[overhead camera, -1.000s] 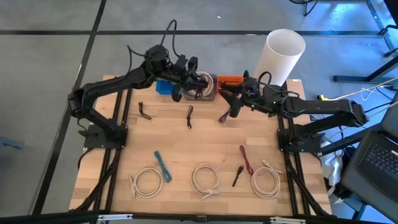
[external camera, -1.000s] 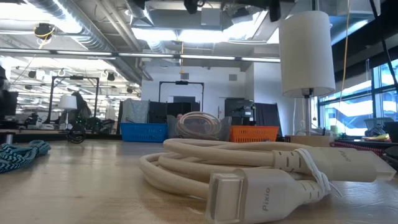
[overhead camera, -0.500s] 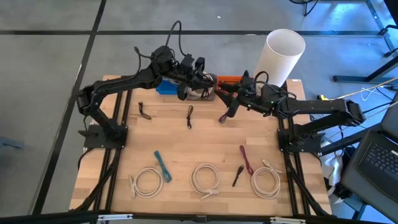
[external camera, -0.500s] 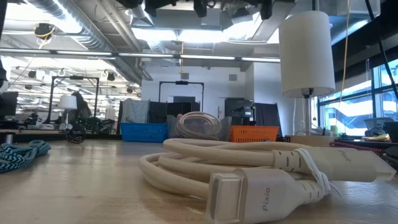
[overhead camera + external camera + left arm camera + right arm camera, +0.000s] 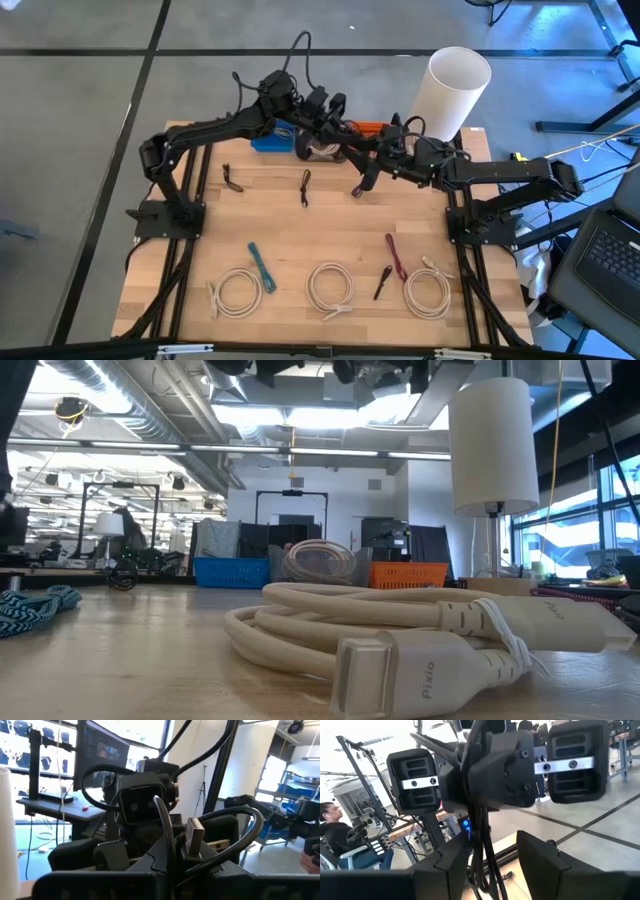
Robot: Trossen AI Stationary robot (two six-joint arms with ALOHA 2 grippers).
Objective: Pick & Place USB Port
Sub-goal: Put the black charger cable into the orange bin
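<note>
Both arms met in the upper middle of the high view, above the row of bins at the table's far edge. The left gripper (image 5: 335,118) and the right gripper (image 5: 370,150) faced each other, nearly touching, with a dark cable (image 5: 362,178) between them — its loose end hung down toward the table just below the right gripper. In the left wrist view a USB plug (image 5: 194,836) with a metal tip stood up between the left fingers, which looked closed on it, the cable arching away on both sides. In the right wrist view the cable ran down between the right fingers (image 5: 454,862), which stood apart with a clear gap either side of it; they did not seem to be gripping.

By these views the pick was done and the cable was aloft in what looked like a handover between arms. The placing was still to come — no bin yet held this cable. The blue bin (image 5: 268,140), the grey bin (image 5: 320,147) with a coiled cable, and the orange bin (image 5: 368,128) sat just behind. Several more cables lay unsorted: two short dark ones (image 5: 305,186) mid-table, and three white coils (image 5: 330,287) along the lower edge.
</note>
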